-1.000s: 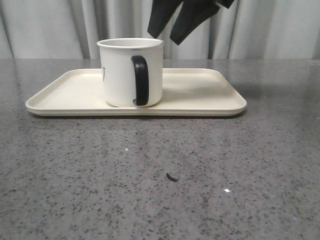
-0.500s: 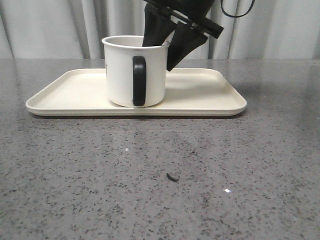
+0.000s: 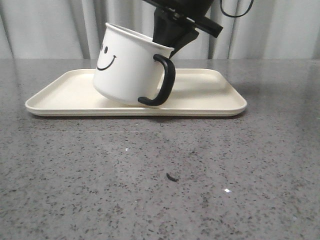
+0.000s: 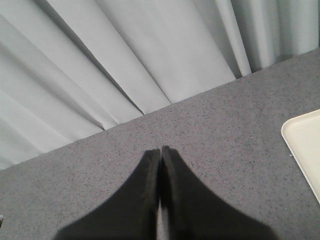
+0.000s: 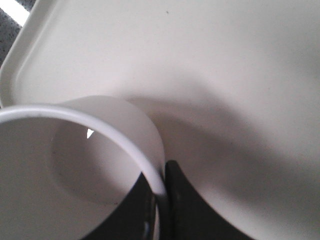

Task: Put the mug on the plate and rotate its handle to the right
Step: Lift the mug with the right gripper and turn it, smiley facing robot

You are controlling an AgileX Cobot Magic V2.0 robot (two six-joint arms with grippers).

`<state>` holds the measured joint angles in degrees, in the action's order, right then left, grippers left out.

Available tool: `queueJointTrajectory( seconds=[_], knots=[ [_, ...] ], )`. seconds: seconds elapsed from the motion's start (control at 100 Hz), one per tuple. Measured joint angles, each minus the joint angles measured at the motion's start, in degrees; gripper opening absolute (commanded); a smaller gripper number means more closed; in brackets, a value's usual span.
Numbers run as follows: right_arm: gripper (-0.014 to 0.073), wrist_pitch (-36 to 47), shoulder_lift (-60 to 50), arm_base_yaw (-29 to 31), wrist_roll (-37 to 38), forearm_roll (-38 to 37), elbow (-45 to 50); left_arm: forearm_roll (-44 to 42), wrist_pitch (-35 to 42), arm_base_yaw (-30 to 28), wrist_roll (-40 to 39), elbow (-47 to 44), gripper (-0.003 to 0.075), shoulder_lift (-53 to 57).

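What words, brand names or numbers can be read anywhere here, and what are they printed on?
No words, letters, numbers or brand names can be read in any view.
The only printed mark is a black smiley face, two eyes and a curved mouth, on the white mug.
The plate shows no print.
The grey speckled table shows no label.

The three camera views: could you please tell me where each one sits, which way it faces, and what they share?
Front view: low over the table, facing the curtain; shows the tilted mug over the plate, the right hand clamping its rim.
Left wrist view: on the left arm, facing table and curtain; shows the closed left hand and a plate corner.
Right wrist view: on the right arm, looking down into the mug; shows dark fingers.
All share the plate.
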<state>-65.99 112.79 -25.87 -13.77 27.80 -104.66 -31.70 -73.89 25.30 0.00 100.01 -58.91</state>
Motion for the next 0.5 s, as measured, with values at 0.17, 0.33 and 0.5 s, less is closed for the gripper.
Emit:
queueJointTrajectory(
  seconds=[0.17,0.33,0.5],
  knots=[
    [-0.0097,-0.7,0.0,0.0,-2.0,0.0,-3.6,0.0,0.0,0.0,0.0,0.0,-0.0019,0.0],
    [-0.0097,-4.6,0.0,0.0,-7.7,0.0,-13.1,0.0,0.0,0.0,0.0,0.0,-0.0019,0.0],
    [-0.0097,-5.5,0.0,0.0,-14.7,-0.3,-22.0,0.0,0.0,0.0,0.0,0.0,-0.0019,0.0]
  ],
)
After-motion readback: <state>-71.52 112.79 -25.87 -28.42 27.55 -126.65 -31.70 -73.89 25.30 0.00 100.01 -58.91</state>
